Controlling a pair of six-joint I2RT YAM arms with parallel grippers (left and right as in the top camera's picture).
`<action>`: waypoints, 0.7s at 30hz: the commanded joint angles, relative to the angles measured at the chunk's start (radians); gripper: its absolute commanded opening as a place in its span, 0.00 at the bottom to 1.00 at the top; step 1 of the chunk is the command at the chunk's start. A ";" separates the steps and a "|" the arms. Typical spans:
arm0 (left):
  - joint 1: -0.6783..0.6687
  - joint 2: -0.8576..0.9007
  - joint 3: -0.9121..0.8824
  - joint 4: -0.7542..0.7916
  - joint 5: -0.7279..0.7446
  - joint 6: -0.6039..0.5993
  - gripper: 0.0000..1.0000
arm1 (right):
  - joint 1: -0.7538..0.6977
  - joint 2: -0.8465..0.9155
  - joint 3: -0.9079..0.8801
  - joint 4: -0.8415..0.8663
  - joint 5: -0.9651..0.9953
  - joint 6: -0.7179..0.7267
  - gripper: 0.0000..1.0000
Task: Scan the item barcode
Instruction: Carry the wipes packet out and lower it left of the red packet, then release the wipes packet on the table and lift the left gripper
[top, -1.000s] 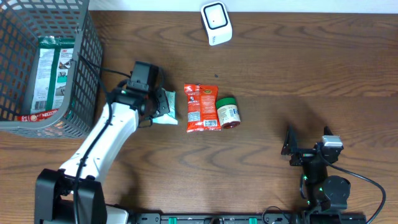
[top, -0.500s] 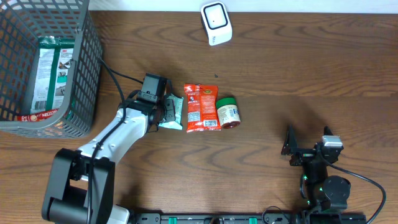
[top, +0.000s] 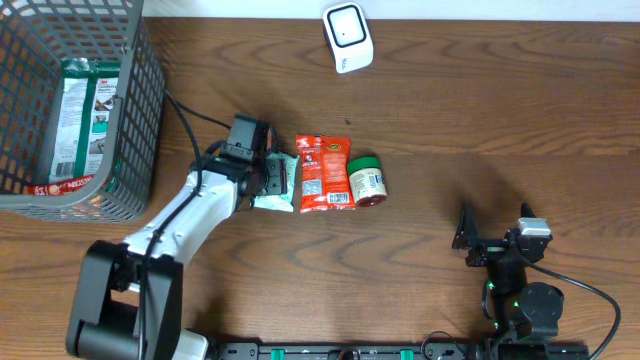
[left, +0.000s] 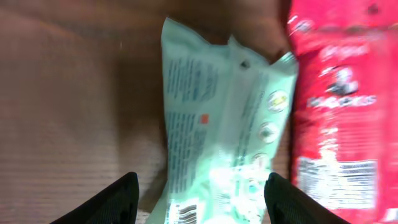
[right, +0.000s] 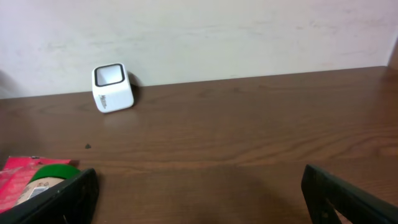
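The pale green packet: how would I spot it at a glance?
Find the grey wire basket on the left, then the row of three items in the middle. The pale green packet is the end one nearest the basket; its neighbours are a red packet and a green-lidded jar.

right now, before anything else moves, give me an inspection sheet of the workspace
surface: dark wood-grain table
job's things: white scanner at far edge; mint packet, red packet, green-lidded jar side by side mid-table
clutter: grey wire basket far left, boxed item inside
end effectors: left end effector open, straddling the mint packet; right end effector open, empty
cables: black cable from left arm past the basket; another at the right arm's base
surroundings: pale wall behind the table
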 joint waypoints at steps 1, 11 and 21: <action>0.002 -0.061 0.039 -0.012 -0.012 0.024 0.48 | 0.004 -0.002 -0.001 -0.004 0.002 -0.006 0.99; 0.002 -0.011 -0.031 -0.031 -0.009 0.000 0.09 | 0.004 -0.002 -0.001 -0.004 0.002 -0.006 0.99; 0.002 0.106 -0.047 -0.028 -0.008 0.001 0.13 | 0.004 -0.002 -0.001 -0.004 0.002 -0.006 0.99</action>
